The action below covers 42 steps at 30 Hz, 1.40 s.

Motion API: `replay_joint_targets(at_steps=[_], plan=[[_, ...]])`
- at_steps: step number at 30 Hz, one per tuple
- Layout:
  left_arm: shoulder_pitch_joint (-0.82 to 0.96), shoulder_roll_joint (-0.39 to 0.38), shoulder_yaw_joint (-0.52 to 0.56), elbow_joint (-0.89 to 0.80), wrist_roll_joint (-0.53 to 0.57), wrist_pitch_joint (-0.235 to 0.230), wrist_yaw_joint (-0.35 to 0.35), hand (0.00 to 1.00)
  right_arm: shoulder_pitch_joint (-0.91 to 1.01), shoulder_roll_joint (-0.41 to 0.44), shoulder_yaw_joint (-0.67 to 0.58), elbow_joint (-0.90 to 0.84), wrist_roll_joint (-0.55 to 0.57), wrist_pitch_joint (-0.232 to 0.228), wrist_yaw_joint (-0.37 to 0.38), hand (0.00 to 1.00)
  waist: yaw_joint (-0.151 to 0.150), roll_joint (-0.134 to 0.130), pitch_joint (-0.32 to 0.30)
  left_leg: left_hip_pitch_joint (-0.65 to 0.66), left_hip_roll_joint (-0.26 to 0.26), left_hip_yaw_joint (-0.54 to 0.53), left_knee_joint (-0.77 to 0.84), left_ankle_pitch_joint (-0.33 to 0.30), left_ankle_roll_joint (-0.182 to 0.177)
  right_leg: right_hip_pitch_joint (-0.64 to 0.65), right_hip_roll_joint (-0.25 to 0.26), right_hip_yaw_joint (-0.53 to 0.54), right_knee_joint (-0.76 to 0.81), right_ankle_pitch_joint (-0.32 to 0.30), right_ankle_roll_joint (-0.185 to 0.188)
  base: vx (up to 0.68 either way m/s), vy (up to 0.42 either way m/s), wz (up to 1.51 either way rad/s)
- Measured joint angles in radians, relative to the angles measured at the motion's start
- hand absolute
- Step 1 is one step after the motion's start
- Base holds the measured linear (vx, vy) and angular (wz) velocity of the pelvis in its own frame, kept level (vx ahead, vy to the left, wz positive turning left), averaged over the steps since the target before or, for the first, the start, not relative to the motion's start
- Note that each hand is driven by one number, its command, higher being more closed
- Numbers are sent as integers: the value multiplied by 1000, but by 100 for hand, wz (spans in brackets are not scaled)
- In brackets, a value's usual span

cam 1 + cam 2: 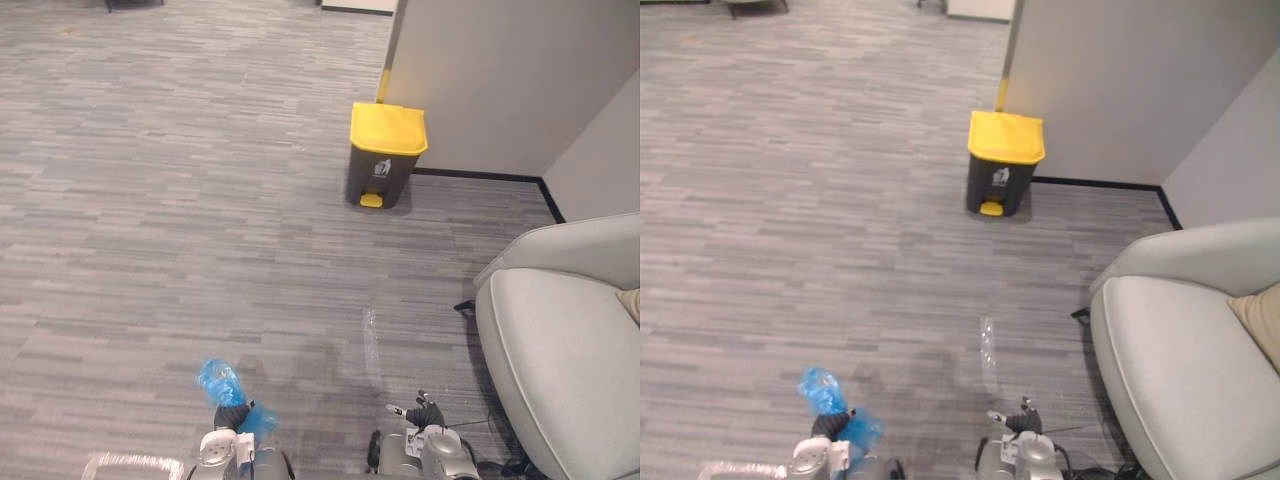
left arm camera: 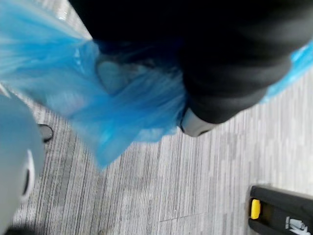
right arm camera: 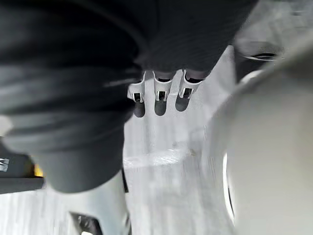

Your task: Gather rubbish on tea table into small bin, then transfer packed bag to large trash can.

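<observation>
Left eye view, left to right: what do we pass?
blue bag in the left hand → yellow-lidded trash can → grey armchair

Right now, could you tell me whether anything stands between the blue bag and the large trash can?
Nothing visible does: only bare carpet lies between the blue bag in the left robot hand and the trash can.

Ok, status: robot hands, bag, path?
Left robot hand shut on blue bag. Right robot hand open, holding nothing. Trash can ahead, lid down; armchair at right.
</observation>
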Motion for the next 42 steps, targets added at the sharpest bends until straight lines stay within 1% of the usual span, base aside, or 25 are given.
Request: replay_joint_targets(at_steps=[1,3,5,7,8,10,13,16,17,18,19,20,22,23,25,26,29,31,32,34,35,37,39,41,42], plan=[[-8,4,-1,20,0,1,0,100,7,-13,1,21,0,0,0,0,-15,-6,10,30,-14,-34,-17,-9,-19,10,20,24,-53,124,-85,473,-105,13],[-23,-2,2,34,1,-3,-1,100,2,-42,-6,36,1,5,-1,0,-7,35,9,43,14,-95,-12,6,-30,3,45,21,-6,57,-83,547,-160,-13],[-29,-6,18,37,2,-2,0,100,3,-38,-42,32,2,6,-1,0,-15,49,16,22,42,-138,100,6,-31,31,55,7,26,-4,-94,420,-188,5],[-35,-27,46,9,1,-2,-1,100,32,-24,-38,7,3,8,-1,0,-16,61,21,-115,129,-203,496,78,-86,157,101,-11,-39,-36,-102,427,-175,19],[-27,-37,55,-5,1,-3,-2,100,34,-23,-32,5,4,8,-3,0,-7,64,21,-155,155,-210,606,79,-90,195,116,-11,-59,-44,-112,403,-81,-21],[-7,-55,65,-39,1,-3,-4,100,35,-8,-23,-19,5,8,-5,0,7,60,22,-262,194,-197,809,46,-67,276,142,17,-101,-73,-131,381,-7,-43],[4,-68,73,-75,-1,-3,-4,100,16,4,-21,-28,5,7,-6,0,39,44,24,-385,181,-134,738,3,-29,351,141,102,-166,-84,-123,350,74,-76],[3,-68,74,-76,-1,-4,-5,100,16,5,-27,-23,5,10,-9,0,56,42,28,-440,105,-131,386,26,-23,414,91,163,-216,-100,-60,443,253,-62],[3,-74,70,-74,-1,-4,-5,100,19,-6,-27,-22,5,9,-13,0,54,45,24,-437,75,-141,211,94,-34,433,77,179,-227,-117,-26,443,330,-53],[7,-79,70,-63,-1,-4,-7,100,18,-26,-27,-7,5,10,-18,0,61,54,19,-404,52,-145,129,221,-5,451,67,210,-230,-133,13,440,328,-38],[-1,-68,70,-54,-1,-4,-6,100,15,-16,-20,7,5,11,-17,0,62,23,11,-394,16,-130,123,202,-15,465,37,227,-247,-135,16,471,279,-20],[-9,-59,70,-52,-1,-5,-5,100,13,-11,-20,17,4,10,-17,0,58,6,3,-396,-8,-124,140,169,9,474,16,233,-265,-118,26,476,226,4],[-13,-51,69,-27,-1,-2,-8,100,15,-9,-26,18,2,10,-17,0,59,2,2,-376,-27,-99,205,95,53,466,-20,249,-158,-114,58,528,250,-8],[-13,-49,66,-18,-1,-1,-7,100,17,-7,-27,18,2,9,-16,0,57,1,1,-345,-34,-91,201,72,57,427,-33,267,-44,-110,82,457,212,-14],[-3,-32,35,-7,0,1,-8,100,27,-2,-26,19,1,9,-12,0,51,1,1,-254,-56,-80,162,43,68,319,-56,304,266,-64,197,477,141,-5],[-3,-25,13,-3,0,2,-8,100,33,-1,-25,19,0,9,-9,0,45,2,2,-205,-63,-83,142,31,77,255,-57,307,426,-63,201,424,60,6],[-10,-22,12,-4,0,2,-5,100,36,-3,-25,6,0,6,-4,0,36,12,8,-88,-65,-101,71,27,80,115,-40,248,586,-103,108,380,-26,6],[-16,-26,13,-3,0,2,-4,100,35,-9,-26,-17,1,5,-4,0,24,30,19,-2,-34,-116,19,26,79,46,-9,169,452,-139,46,438,-167,25],[-15,-26,15,-3,0,2,-3,100,36,-8,-25,-21,1,4,-4,0,21,28,19,13,-24,-123,17,26,79,32,-5,147,378,-138,41,351,-189,35],[-10,-14,19,-5,0,-1,-3,100,44,-6,-23,-20,0,4,-5,0,11,3,4,28,-36,-144,14,11,48,32,-4,112,104,-28,33,319,-214,40],[-14,-25,21,15,1,2,-1,100,51,-14,-24,-6,-1,4,-5,0,8,2,4,53,-26,-186,4,-17,5,39,5,109,55,41,-20,421,-256,20],[-7,-40,21,24,1,0,-6,100,44,-33,-43,12,0,7,-5,0,16,44,-7,54,9,-227,13,-16,-1,48,41,102,54,-7,-35,331,-192,-2],[-16,-58,35,24,1,0,-5,100,49,-33,-63,9,2,7,-5,0,7,57,-5,-12,47,-242,183,-11,-19,91,52,70,40,-48,-44,299,-204,26],[-15,-78,58,-3,1,0,-8,100,61,-24,-54,-2,3,9,-6,0,5,57,1,-145,104,-257,505,44,-91,172,71,46,-8,-63,-54,282,-165,37],[-6,-89,71,-27,1,-1,-8,100,68,-15,-43,-24,3,9,-7,0,18,55,4,-221,143,-248,675,39,-92,223,88,46,-35,-83,-71,274,-91,-1]])
